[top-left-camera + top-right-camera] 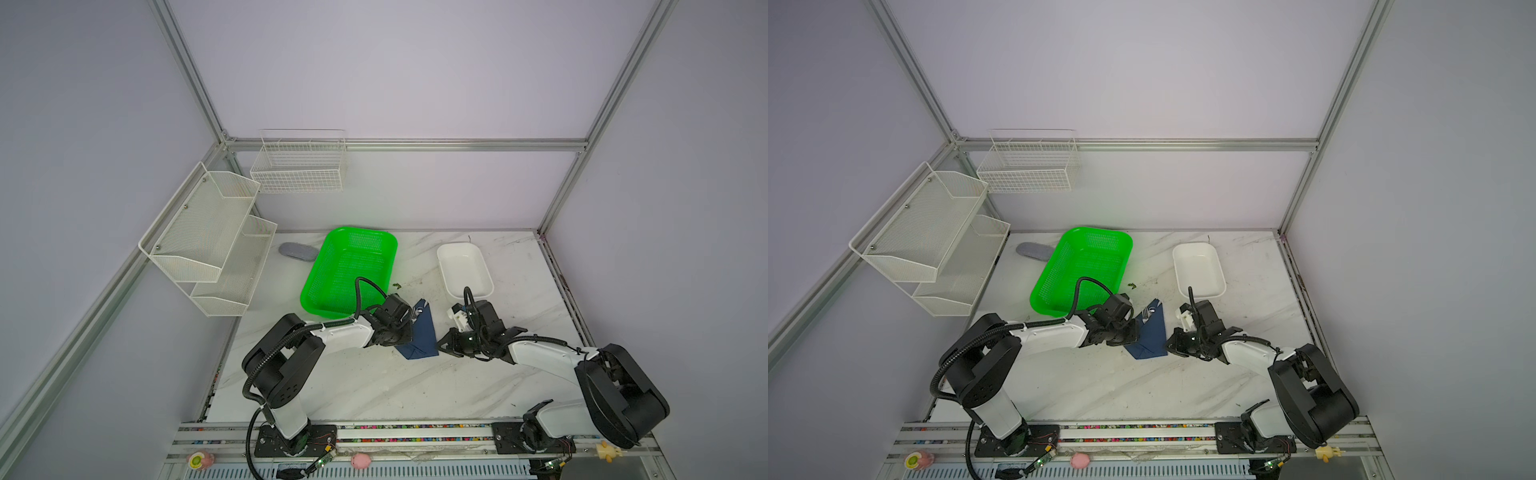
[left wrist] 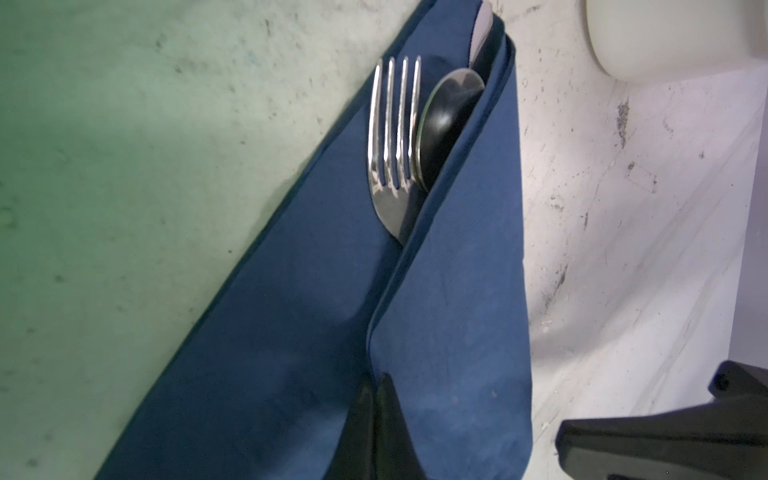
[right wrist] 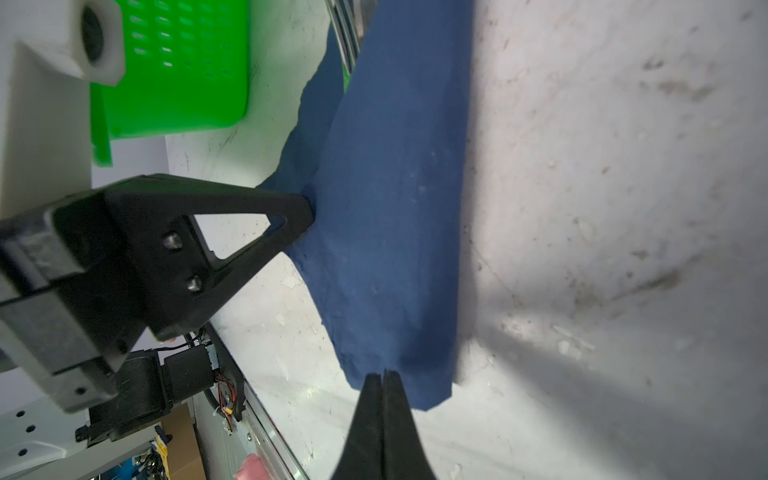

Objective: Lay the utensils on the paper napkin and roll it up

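The fork [image 2: 392, 137], spoon [image 2: 444, 120] and knife [image 2: 482, 29] lay in the half-folded paper napkin [image 2: 291, 332], five o'clock of the green basket [image 1: 353, 262]; fingers of left gripper [image 2: 376, 399] and right gripper [image 3: 382, 386] clamped it, rolling seemingly unfinished.

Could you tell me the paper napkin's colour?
The napkin is navy blue, clearest in the left wrist view.

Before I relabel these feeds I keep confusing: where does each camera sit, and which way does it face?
A top view: high at the front, looking down and back over the table; left arm, right arm, paper napkin between.
A top view: beside it, facing alike; same arms, paper napkin, green basket.
Left wrist: behind the shut left hand, looking along the paper napkin at the fork and spoon.
Right wrist: behind the shut right hand, facing the left hand across the paper napkin.
Shared by all: paper napkin.
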